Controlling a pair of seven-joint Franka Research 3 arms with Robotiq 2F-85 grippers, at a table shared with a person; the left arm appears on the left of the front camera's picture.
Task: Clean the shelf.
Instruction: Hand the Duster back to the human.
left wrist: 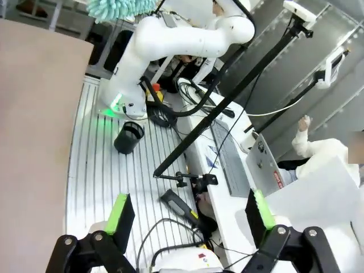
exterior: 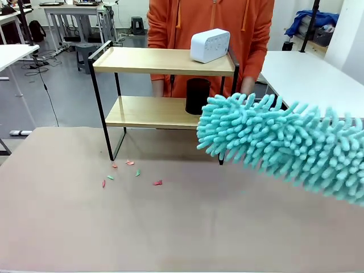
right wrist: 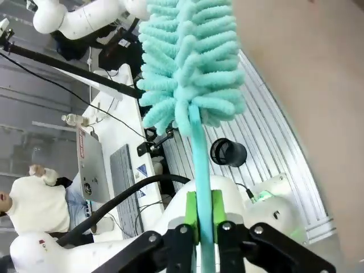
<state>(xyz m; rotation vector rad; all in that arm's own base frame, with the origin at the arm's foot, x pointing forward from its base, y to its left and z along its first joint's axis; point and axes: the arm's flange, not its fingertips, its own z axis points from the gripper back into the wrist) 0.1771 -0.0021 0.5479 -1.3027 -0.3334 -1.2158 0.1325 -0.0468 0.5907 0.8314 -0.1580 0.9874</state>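
The shelf (exterior: 162, 61) stands at the far middle of the table, two light wooden boards in a black frame. A white box (exterior: 210, 45) rests on its top board and a black cup (exterior: 197, 95) on the lower one. A turquoise fluffy duster (exterior: 284, 142) reaches in from the right, its tip just in front of the shelf's right leg. My right gripper (right wrist: 205, 219) is shut on the duster handle (right wrist: 200, 170), below the duster head (right wrist: 190, 62). My left gripper (left wrist: 190, 219) is open, held off the table with nothing between its fingers.
Several small pink and green scraps (exterior: 131, 173) lie on the brown table (exterior: 170, 227) in front of the shelf's left leg. A person in an orange hoodie (exterior: 210, 23) stands behind the shelf. White tables (exterior: 307, 74) flank the far side.
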